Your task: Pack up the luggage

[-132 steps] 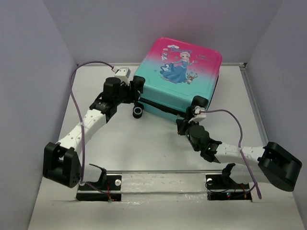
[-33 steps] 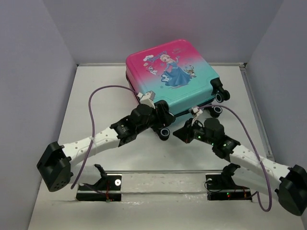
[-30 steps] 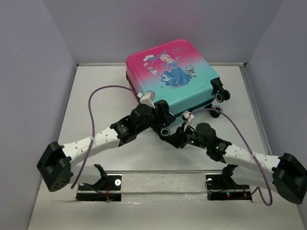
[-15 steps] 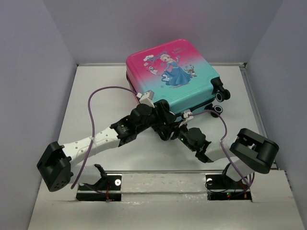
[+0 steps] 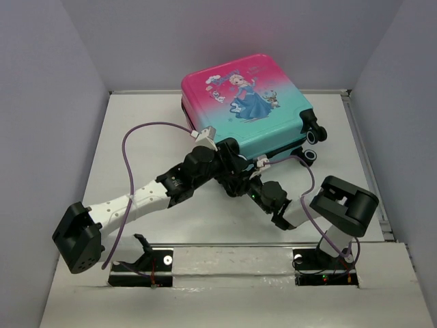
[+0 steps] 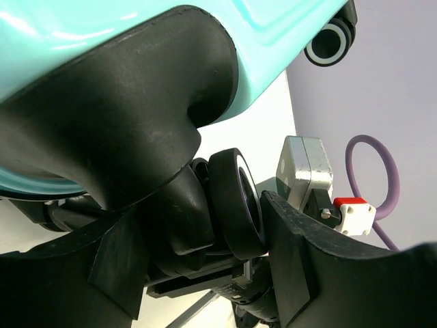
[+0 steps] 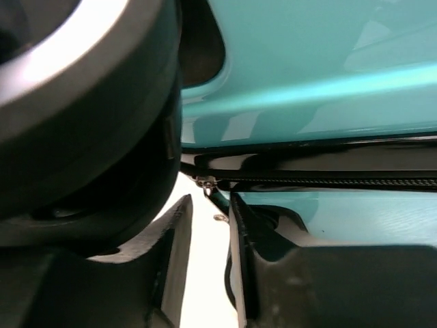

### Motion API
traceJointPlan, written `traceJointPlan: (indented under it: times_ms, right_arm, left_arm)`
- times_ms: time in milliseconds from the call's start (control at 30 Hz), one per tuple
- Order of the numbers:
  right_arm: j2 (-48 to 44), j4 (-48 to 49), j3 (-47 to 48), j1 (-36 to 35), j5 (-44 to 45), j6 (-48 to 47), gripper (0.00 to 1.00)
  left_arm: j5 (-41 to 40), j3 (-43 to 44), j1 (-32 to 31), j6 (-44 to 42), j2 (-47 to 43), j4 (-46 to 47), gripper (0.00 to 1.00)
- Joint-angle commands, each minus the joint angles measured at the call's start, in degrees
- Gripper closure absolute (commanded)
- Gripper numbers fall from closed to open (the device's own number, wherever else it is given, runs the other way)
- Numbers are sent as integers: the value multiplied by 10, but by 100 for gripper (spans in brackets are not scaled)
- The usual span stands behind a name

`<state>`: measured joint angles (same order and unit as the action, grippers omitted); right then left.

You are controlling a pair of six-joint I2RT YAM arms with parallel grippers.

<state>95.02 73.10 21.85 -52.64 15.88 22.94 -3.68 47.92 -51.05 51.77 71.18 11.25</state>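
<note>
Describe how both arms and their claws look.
Both arms are built alike: the left arm and right arm have white links between bulky black joint housings. A purple cable loops along each to a small white connector box at the wrist. The left claw and right claw have chunky, matt black fingers.

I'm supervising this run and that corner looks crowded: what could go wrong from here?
1. The left end effector grips only a wheel; it may swivel, letting the luggage twist away.
2. The right end effector sits just short of the tiny zipper pull and could close on nothing.
3. Both end effectors crowd one corner and might knock together.
</note>
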Motion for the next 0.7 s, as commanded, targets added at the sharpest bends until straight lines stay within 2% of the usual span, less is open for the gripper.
traceJointPlan:
  times_ms: [0, 133, 233, 400, 500, 667]
  right_arm:
    - [20, 114, 32, 0, 54, 23, 71]
    - [34, 136, 35, 0, 78, 54, 86]
    - [40, 160, 24, 0, 101, 76, 93]
    - [43, 165, 22, -5, 85, 105, 93]
    - [75, 176, 48, -36, 56, 141, 93]
    - [158, 202, 169, -96, -11, 194, 93]
  left_arm:
    - [67, 48, -21, -28, -31, 230, 94]
    - [66, 48, -22, -27, -27, 238, 94]
    - [66, 52, -23, -27, -25, 243, 94]
    - [68, 66, -23, -28, -17, 244, 94]
    - [78, 88, -23, -20, -3, 254, 94]
    - [95, 136, -26, -9, 14, 263, 94]
